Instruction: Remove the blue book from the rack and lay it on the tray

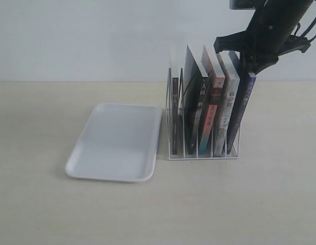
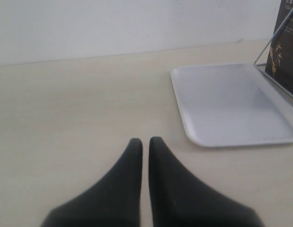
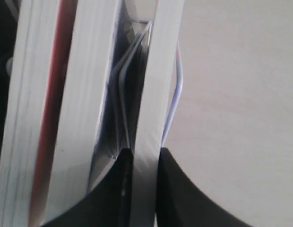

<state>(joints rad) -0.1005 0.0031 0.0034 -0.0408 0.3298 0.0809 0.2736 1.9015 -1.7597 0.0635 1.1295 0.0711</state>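
Observation:
The blue book stands in the rightmost slot of the wire rack, leaning with the other books. My right gripper reaches down from above and is shut on the book's top edge. In the right wrist view the two black fingers clamp the book's white page edge, one on each side. The white tray lies flat and bare to the left of the rack. My left gripper hovers low over the table, shut on nothing, with the tray ahead of it.
Several other books with black, red and tan spines fill the rack's remaining slots, close against the blue one. A dark book cover and a rack wire show at the edge of the left wrist view. A white wall stands behind the table.

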